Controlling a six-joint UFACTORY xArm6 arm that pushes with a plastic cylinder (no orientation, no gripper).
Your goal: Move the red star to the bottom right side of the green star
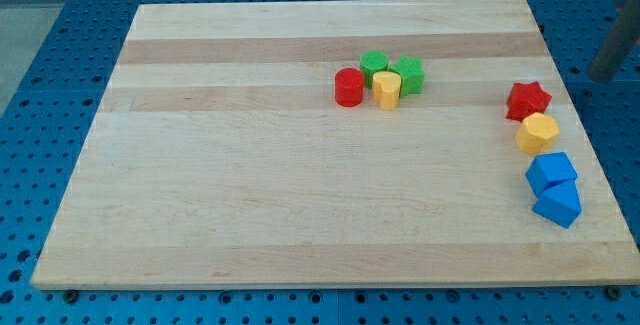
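Observation:
The red star [528,100] lies near the board's right edge. The green star [407,74] sits at the top middle, at the right end of a tight cluster. A dark blurred rod stands at the view's far right, beyond the board's edge. My tip [602,76] is up and to the right of the red star, apart from it and touching no block.
A green round block [374,64], a red cylinder [349,87] and a small yellow block [387,91] crowd the green star's left and lower left. Below the red star lie a yellow hexagon [538,133] and two blue blocks [551,172] [558,204] on the wooden board [250,185].

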